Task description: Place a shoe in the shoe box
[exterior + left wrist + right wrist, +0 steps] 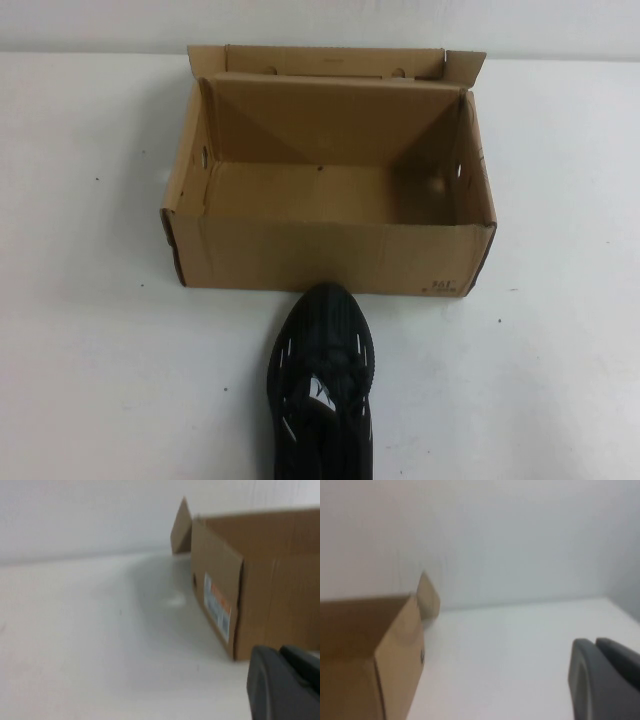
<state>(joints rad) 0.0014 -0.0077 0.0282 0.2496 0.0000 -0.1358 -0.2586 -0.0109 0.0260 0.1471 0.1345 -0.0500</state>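
The shoe (322, 385), a black sneaker with white dashes, lies on the white worktop (90, 350) with its toe touching or just short of the near wall of the shoe box (330, 258); which, I cannot tell. The brown cardboard box stands open and holds nothing, so the task looks not yet begun: grasping, lifting and placing all remain.

One shoe, one box. The left end effector (285, 685) shows only as a dark edge near the box's labelled side; the right end effector (605, 680) likewise, off the box's other side. Both are clenched, holding nothing.
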